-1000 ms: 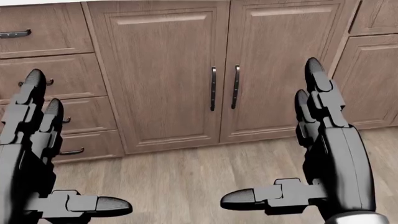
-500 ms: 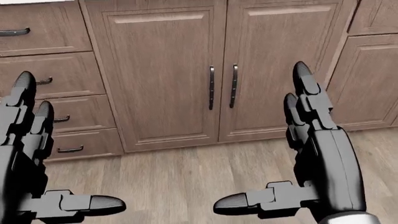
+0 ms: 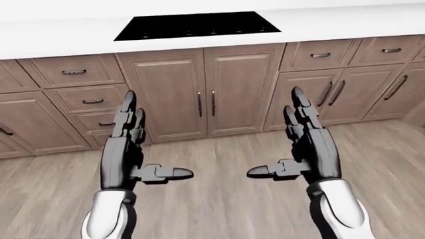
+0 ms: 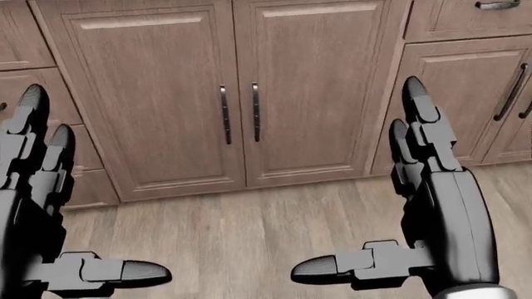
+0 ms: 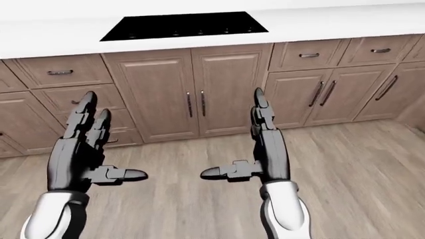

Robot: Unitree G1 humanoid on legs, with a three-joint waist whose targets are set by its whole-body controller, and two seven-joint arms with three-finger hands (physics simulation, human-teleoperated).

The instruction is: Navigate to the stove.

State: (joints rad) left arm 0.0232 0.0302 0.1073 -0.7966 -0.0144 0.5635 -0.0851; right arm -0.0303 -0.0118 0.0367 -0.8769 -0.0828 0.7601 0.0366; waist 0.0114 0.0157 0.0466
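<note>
Sidestepping right, we are seeing the cupboard doors (image 4: 237, 93) slide left in the head view, bringing the stove (image 3: 197, 25) nearly centred; left hand (image 3: 123, 149) and right hand (image 3: 311, 147) are hanging open, empty.

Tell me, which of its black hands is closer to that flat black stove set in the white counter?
Neither clearly. The flat black stove sits above, almost centred between them. The left hand is below it toward the left, the right hand below toward the right, both open and empty over the wooden floor.
</note>
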